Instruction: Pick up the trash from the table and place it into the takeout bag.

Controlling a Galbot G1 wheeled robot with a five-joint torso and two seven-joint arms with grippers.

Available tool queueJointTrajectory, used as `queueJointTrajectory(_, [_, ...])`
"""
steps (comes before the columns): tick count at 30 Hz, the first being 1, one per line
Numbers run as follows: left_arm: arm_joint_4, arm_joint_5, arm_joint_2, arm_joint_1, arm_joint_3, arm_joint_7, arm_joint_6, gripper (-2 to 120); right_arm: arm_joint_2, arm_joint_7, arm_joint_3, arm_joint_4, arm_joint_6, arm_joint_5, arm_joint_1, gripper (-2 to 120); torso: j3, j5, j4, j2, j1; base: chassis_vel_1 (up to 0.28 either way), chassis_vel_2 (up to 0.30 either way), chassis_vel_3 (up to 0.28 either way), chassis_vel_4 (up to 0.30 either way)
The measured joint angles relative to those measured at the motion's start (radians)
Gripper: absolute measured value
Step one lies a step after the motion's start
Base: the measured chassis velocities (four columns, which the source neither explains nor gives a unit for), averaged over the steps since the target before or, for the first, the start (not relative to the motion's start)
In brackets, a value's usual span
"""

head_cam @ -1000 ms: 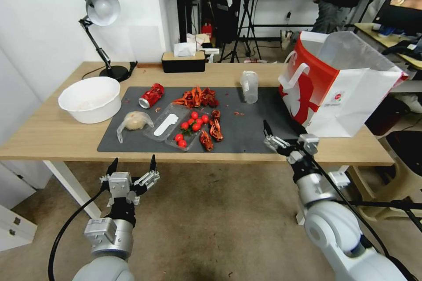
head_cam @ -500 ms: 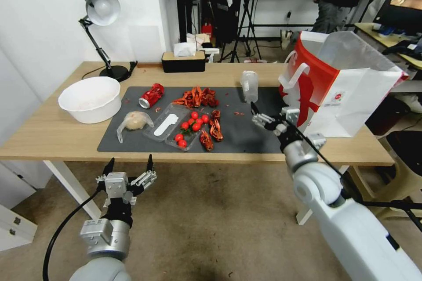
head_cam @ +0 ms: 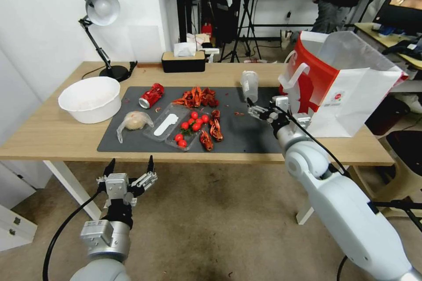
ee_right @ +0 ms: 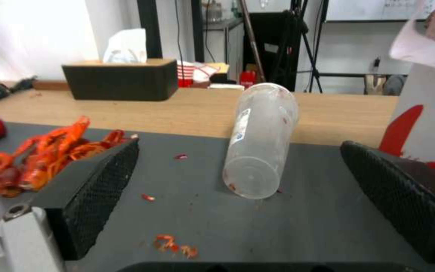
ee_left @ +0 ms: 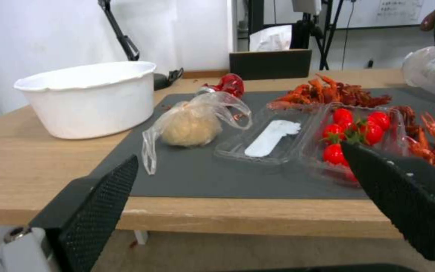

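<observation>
— Right gripper [head_cam: 263,112]? Spread wide over the dark grey mat, lined up on the clear plastic cup [ee_right: 259,140] lying on its side, not touching

— In the way? White-and-red paper takeout bag [head_cam: 347,92] just beside; crayfish shells [head_cam: 196,97] opposite. Left gripper [head_cam: 128,174] splayed, parked just off the light-wood table's near edge

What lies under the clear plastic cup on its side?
The clear plastic cup lies on the dark grey mat, its rim end over the table's bare wood. Its contact patch is covered.

Large white bowl [head_cam: 90,98] left of crayfish shells [head_cam: 197,97]; cherry tomatoes [head_cam: 191,126]; desk lamp [head_cam: 100,26]; tissue box [head_cam: 183,61].
</observation>
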Motion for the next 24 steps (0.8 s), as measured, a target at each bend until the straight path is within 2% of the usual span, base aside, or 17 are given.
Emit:
queueJointTrajectory(11, [-0.003, 0.001, 0.002, 0.005, 0.002, 0.0, 0.0, 100, 0.018, 0.012, -0.076, -0.147, -0.063, 0.068, 0.164, 100, 0.0, 0.0, 0.0, 0.0, 0.0, 0.0, 0.0, 0.0, 0.0])
queueJointTrajectory(24, [0.004, 0.001, -0.001, 0.003, 0.0, -0.001, 0.001, 100, 0.058, 0.043, -0.12, -0.28, -0.131, 0.065, 0.25, 100, 0.0, -0.0001, -0.0001, 0.0, 0.0, 0.0, 0.0, 0.0, 0.0])
